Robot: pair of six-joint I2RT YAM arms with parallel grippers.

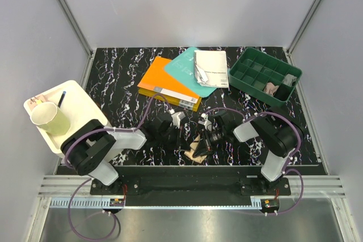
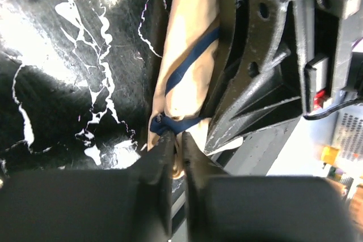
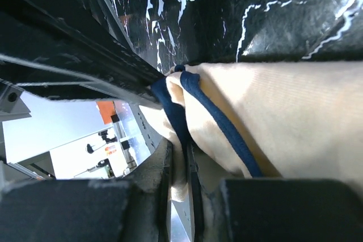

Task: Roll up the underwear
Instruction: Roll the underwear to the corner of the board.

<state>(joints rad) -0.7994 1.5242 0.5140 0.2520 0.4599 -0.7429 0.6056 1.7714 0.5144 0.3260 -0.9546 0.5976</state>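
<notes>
The beige underwear with navy edging (image 1: 197, 150) lies bunched at the table's near edge, between both grippers. My left gripper (image 1: 182, 135) is shut on one end of it; in the left wrist view the beige underwear (image 2: 187, 77) is pinched between my fingertips (image 2: 179, 143). My right gripper (image 1: 205, 140) is shut on the same end; in the right wrist view the beige underwear (image 3: 283, 123) is clamped at its navy edge by my gripper (image 3: 180, 157). A pale folded cloth (image 1: 272, 88), possibly the grey underwear, lies in the green tray.
A green compartment tray (image 1: 264, 75) stands back right. Orange (image 1: 164, 83) and teal (image 1: 187, 69) books and a white booklet (image 1: 210, 67) lie at the back centre. A white tray (image 1: 71, 103) with a cup (image 1: 50, 118) sits on the left.
</notes>
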